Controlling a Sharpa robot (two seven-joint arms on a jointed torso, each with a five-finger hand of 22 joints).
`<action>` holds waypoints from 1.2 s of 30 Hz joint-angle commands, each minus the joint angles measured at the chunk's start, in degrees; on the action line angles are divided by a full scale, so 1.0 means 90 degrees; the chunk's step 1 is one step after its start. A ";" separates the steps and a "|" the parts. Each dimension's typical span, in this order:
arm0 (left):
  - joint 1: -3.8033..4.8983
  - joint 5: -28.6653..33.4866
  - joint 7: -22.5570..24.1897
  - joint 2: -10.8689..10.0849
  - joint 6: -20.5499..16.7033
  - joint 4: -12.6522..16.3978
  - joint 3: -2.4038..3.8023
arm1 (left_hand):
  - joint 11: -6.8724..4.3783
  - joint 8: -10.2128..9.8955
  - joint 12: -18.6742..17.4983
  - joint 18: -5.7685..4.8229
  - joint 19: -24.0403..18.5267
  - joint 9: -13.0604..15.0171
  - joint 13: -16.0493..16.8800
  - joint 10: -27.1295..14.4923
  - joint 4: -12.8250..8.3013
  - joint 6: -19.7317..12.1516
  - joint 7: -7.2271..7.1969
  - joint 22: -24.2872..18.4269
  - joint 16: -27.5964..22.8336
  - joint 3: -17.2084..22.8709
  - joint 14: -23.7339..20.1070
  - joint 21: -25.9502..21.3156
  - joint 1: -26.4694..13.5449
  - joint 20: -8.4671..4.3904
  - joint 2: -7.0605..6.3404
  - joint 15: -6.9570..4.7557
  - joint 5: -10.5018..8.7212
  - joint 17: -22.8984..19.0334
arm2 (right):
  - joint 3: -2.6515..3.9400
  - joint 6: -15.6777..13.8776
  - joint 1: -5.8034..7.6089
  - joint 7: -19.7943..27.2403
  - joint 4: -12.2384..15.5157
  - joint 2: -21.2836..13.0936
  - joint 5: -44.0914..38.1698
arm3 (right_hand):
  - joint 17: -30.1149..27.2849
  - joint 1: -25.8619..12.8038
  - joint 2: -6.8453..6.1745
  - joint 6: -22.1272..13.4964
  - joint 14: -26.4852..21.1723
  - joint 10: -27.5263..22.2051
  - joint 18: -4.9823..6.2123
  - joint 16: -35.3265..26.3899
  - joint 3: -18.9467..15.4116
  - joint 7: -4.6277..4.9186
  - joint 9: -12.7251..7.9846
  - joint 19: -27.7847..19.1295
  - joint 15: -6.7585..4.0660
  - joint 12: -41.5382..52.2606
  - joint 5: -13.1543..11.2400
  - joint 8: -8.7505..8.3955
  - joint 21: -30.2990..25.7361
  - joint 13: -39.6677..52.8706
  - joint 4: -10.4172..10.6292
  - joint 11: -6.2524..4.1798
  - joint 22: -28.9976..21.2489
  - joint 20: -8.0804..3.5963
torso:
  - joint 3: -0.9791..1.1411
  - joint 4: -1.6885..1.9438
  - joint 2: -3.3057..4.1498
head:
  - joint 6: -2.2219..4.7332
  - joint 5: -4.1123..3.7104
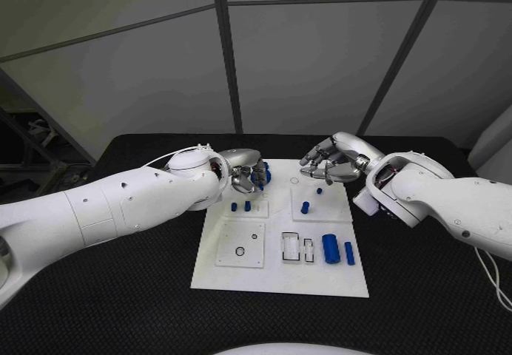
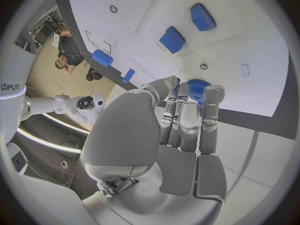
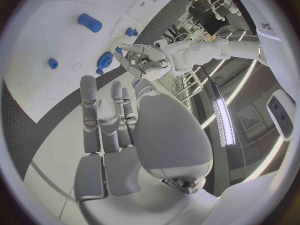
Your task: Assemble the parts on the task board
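Your left hand (image 1: 248,174) pinches a small blue peg (image 2: 197,88) over the far left of the task board (image 1: 280,277), which lies mid-tabletop (image 1: 128,303). You appear to be at the peg-placing step; next, lower it squarely onto its spot. Your right hand (image 1: 333,164) hovers over the far edge, fingers curled, holding nothing. Two blue cylinders (image 1: 331,248) lie loose near the board's rectangular slots (image 1: 290,247).

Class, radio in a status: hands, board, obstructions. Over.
Left hand holding a small blue peg at the board's far edge. Right hand open above it. Nothing in the way.
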 commanded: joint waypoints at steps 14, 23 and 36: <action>0.0005 0.0177 -0.0118 -0.0546 0.0039 0.0331 0.0093 | 0.0003 -0.0050 -0.0067 0.0056 0.0049 0.0013 0.0015 0.0115 -0.0019 0.0089 0.0000 0.0031 0.0059 0.0054 0.0064 0.0053 -0.0103 -0.0012 -0.0055 0.0013 -0.0037 0.0010 | 0.0004 -0.0015 0.0008 0.0052 -0.0022 -0.0009 -0.0015 | -0.0008 0.0021 -0.0042 0.0029 -0.0006 0.0029 0.0082 -0.0030 0.0038 0.0007 -0.0008 0.0045 -0.0004 -0.0032 0.0038 0.0026 -0.0037 -0.0006 0.0004 0.0003 -0.0004 0.0007 | 0.0007 0.0001 0.0006 | -0.0009 0.0053; -0.0010 0.0235 -0.0202 -0.0683 0.0176 0.0295 0.0093 | 0.0002 -0.0060 -0.0083 0.0057 0.0045 0.0013 0.0015 0.0124 -0.0017 0.0096 -0.0002 0.0031 0.0057 0.0052 0.0063 0.0047 -0.0123 -0.0011 -0.0063 0.0014 -0.0043 0.0000 | 0.0004 -0.0015 0.0008 0.0045 -0.0019 -0.0018 -0.0015 | -0.0008 0.0021 -0.0042 0.0029 -0.0006 0.0029 0.0082 -0.0030 0.0038 0.0007 -0.0008 0.0045 -0.0004 -0.0032 0.0038 0.0026 -0.0037 -0.0006 0.0004 0.0003 -0.0004 0.0007 | 0.0004 -0.0018 0.0010 | -0.0010 0.0070; -0.0034 0.0273 -0.0228 -0.0625 0.0293 0.0227 0.0091 | 0.0001 -0.0062 -0.0088 0.0056 0.0046 0.0013 0.0015 0.0130 -0.0017 0.0101 -0.0004 0.0034 0.0057 0.0052 0.0062 0.0049 -0.0130 -0.0011 -0.0062 0.0013 -0.0045 -0.0003 | 0.0004 -0.0012 0.0008 0.0042 -0.0018 -0.0012 -0.0015 | -0.0010 0.0021 -0.0045 0.0030 -0.0005 0.0036 0.0083 -0.0034 0.0045 0.0006 -0.0008 0.0044 -0.0005 -0.0041 0.0060 0.0026 -0.0045 -0.0017 0.0004 0.0003 -0.0011 0.0006 | 0.0006 -0.0018 0.0011 | -0.0035 0.0072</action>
